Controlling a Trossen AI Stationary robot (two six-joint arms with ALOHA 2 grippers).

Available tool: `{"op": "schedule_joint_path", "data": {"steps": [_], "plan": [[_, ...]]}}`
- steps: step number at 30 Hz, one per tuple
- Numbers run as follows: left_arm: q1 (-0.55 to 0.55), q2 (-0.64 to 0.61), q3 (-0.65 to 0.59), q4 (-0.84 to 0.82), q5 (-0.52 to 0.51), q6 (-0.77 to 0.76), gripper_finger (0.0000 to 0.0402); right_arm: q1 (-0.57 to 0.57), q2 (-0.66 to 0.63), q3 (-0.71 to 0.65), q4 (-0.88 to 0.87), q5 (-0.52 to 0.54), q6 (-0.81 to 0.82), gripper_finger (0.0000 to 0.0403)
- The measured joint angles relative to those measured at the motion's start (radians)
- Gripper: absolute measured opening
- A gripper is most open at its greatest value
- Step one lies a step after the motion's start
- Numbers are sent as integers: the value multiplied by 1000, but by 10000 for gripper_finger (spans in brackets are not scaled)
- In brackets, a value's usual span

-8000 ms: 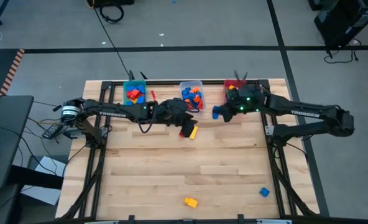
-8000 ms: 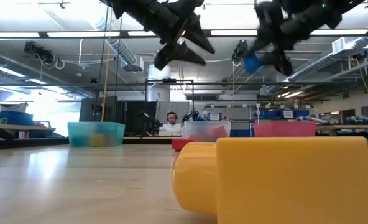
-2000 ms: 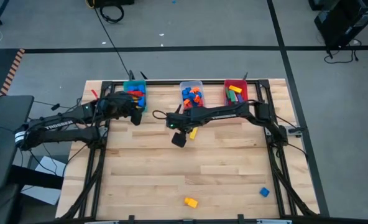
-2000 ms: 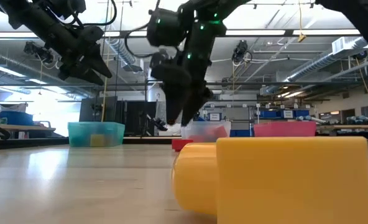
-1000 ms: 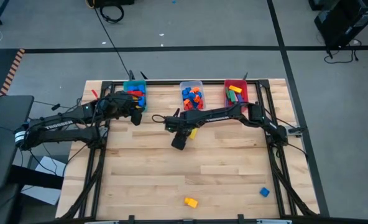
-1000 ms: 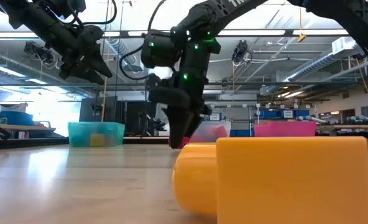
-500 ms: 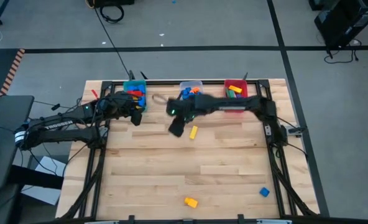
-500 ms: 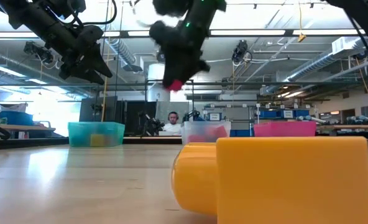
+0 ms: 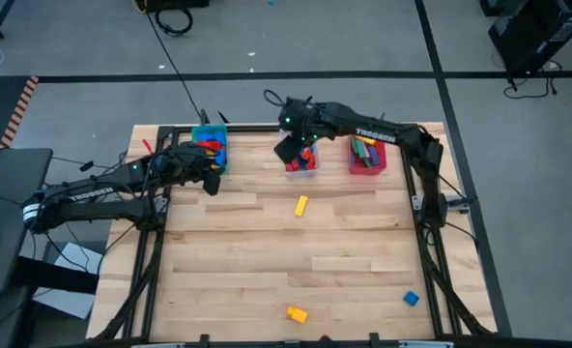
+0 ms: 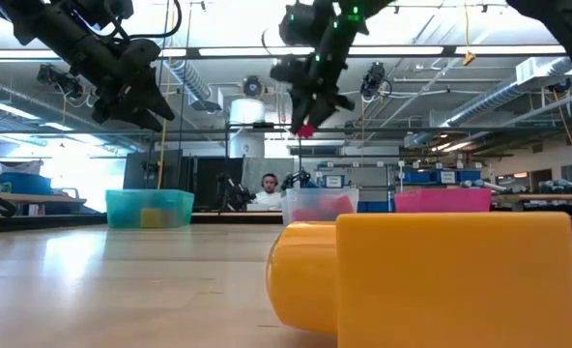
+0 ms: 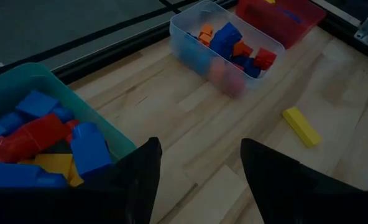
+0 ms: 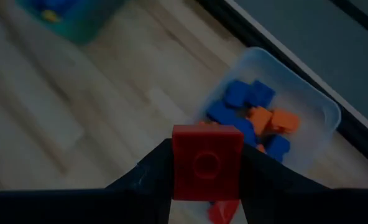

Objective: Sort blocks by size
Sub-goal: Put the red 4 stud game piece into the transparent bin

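Observation:
My right gripper (image 12: 207,171) is shut on a red block (image 12: 207,158) and hangs high over the clear bin (image 9: 301,164) of blue and orange blocks at the table's far edge; the low view shows this gripper (image 10: 305,124) well above the bins. My left gripper (image 9: 212,183) hovers open beside the teal bin (image 9: 209,145), which holds blue, red and yellow blocks. A yellow block (image 9: 300,204) lies flat on the table near the clear bin. Another yellow block (image 9: 296,313) and a small blue block (image 9: 411,299) lie near the front edge. My right gripper pinches the red block by two opposite sides (image 12: 177,165) between its two fingers. The fingers come from above, slanting down. The block is lifted clear, its studded face toward the wrist camera, above the clear bin (image 12: 277,118).
A red bin (image 9: 366,154) with green, yellow and red blocks stands right of the clear bin. In the low view the near yellow block (image 10: 431,271) fills the foreground. A person sits far off in the room behind the table. Bare wood lies between the bins and the front blocks.
My right gripper has risen from the table with the red block, which is now lifted clear, and has gone toward the far edge until it hangs over the clear bin, rolling somewhat on the way. The yellow block stays where it was.

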Motion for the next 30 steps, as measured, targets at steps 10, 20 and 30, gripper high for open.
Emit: {"op": "schedule_joint_path", "data": {"steps": [10,20,30], "plan": [[2,0,0,2,-1,-1,229,-52,57,-143,35,-28,22,147],[1,0,0,31,-24,0,229,-46,88,-186,120,-39,24,201],[1,0,0,28,-24,0,229,-49,88,-186,125,-34,46,260]]}}
